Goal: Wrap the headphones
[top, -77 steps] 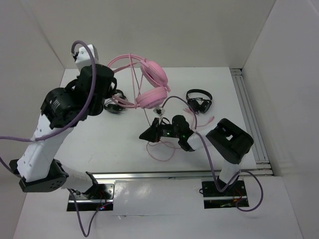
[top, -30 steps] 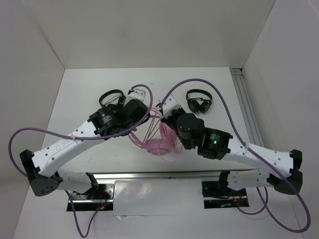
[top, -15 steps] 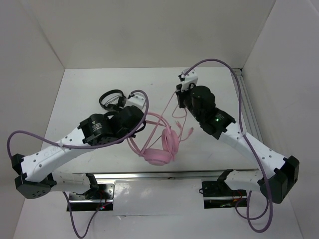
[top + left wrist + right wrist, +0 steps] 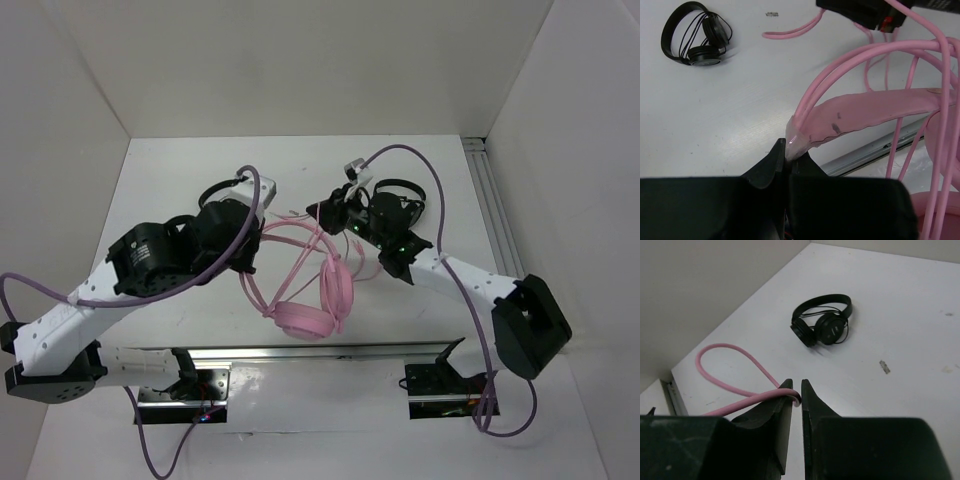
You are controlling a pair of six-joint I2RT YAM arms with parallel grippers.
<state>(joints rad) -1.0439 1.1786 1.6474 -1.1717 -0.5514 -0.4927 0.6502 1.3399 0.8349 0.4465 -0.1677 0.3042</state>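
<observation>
earcup cut off by edge, black headphones half hidden

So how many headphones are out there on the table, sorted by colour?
Pink headphones: 1
Black headphones: 2, the second near the left arm
Total: 3

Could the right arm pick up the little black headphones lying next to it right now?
Probably not yet. The black headphones lie close by its wrist, but the right pincer is shut on the pink cable and seems to face away. It would have to let go first.
</observation>
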